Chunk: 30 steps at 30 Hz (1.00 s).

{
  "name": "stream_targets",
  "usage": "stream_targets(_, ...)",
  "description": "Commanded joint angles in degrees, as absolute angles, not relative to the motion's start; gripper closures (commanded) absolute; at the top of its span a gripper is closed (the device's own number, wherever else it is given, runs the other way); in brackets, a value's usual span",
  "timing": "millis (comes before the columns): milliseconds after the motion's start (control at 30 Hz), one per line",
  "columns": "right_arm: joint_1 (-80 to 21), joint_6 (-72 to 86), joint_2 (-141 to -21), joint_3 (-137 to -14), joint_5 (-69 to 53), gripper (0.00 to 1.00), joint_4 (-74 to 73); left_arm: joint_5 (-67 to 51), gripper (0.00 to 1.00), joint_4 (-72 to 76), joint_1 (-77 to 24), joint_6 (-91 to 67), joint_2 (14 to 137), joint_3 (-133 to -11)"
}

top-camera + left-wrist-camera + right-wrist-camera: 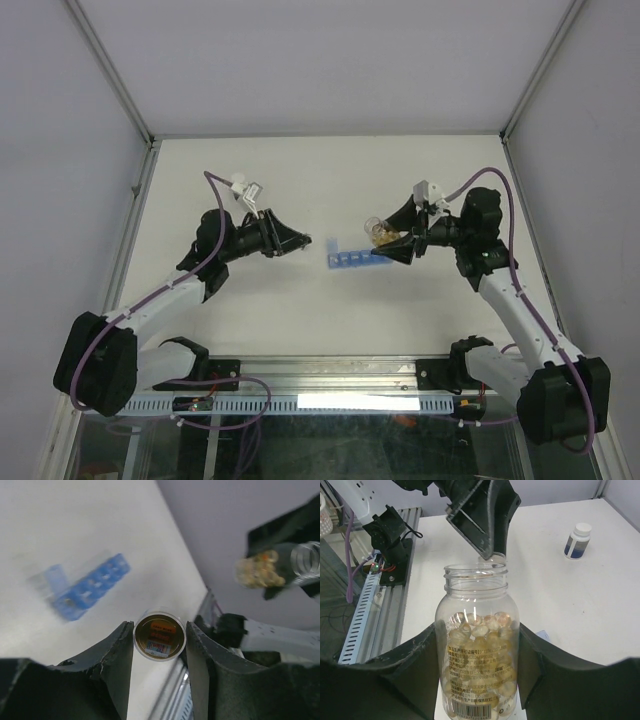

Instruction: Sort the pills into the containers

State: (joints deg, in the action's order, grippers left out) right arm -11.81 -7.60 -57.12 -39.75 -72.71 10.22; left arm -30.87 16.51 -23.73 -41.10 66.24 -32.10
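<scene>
My right gripper (pixel 479 630) is shut on a clear uncapped bottle (pixel 477 680), and the amber pills (pixel 482 645) fill its lower two thirds. From above, that bottle (pixel 378 232) hangs tilted at the right end of the blue pill-organiser strip (pixel 352 261), the containers, with the right gripper (pixel 395 245) around it. Between the fingers of my left gripper (pixel 159 627) sits a round cap (pixel 160 635) with a gold lining, touching both. The left gripper (pixel 300 243) hovers left of the strip (pixel 85 587). Across the table, the left wrist view shows the pills (pixel 257 570) blurred.
A small white-capped vial (pixel 577 541) stands on the white table (pixel 300 180) beyond the bottle. Grey walls enclose the table on three sides. An aluminium rail (pixel 330 372) with the arm bases runs along the near edge.
</scene>
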Motion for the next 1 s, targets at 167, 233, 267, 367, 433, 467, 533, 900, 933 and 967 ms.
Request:
stream_targets(167, -12.9, -23.4, -56.4, -45.3, -72.2, 1.0, -5.7, -43.3, 0.8, 47.7, -34.4, -57.2, 68.9, -36.7)
stream_targets(233, -13.4, -25.4, -56.2, -46.0, -71.7, 1.0, -7.8, -42.6, 0.8, 47.8, -35.1, -57.1, 69.4, -37.9)
stream_targets(267, -13.9, -26.3, -56.0, -46.2, -71.4, 1.0, -8.6, -42.4, 0.8, 47.8, -35.3, -57.0, 69.8, -38.3)
stream_targets(367, -15.9, -29.9, -56.1, -47.1, -69.5, 1.0, -12.5, -41.9, 0.8, 47.3, -36.1, -57.0, 71.3, -39.5)
stream_targets(433, -17.3, -31.4, -56.2, -47.5, -68.4, 1.0, -14.0, -41.0, 0.8, 46.5, -36.6, -56.6, 72.1, -40.0)
stream_targets(467, -18.0, -31.9, -56.2, -47.6, -68.0, 1.0, -14.4, -40.1, 0.8, 45.9, -36.9, -56.3, 72.3, -40.3)
stream_targets(533, -19.0, -32.3, -56.1, -47.6, -67.4, 1.0, -14.7, -38.8, 0.8, 45.2, -37.4, -55.9, 72.8, -40.5)
stream_targets(900, -23.0, -33.0, -57.0, -48.6, -60.9, 1.0, -15.9, -35.8, 0.8, 41.0, -41.2, -53.6, 76.0, -43.6)
stream_targets(933, -23.1, -32.9, -57.1, -48.7, -60.0, 1.0, -15.9, -35.7, 0.8, 40.8, -41.3, -53.6, 76.0, -43.6)
stream_targets(967, -23.2, -32.8, -57.2, -48.8, -59.0, 1.0, -16.2, -35.6, 0.81, 40.4, -41.4, -53.5, 75.9, -43.6)
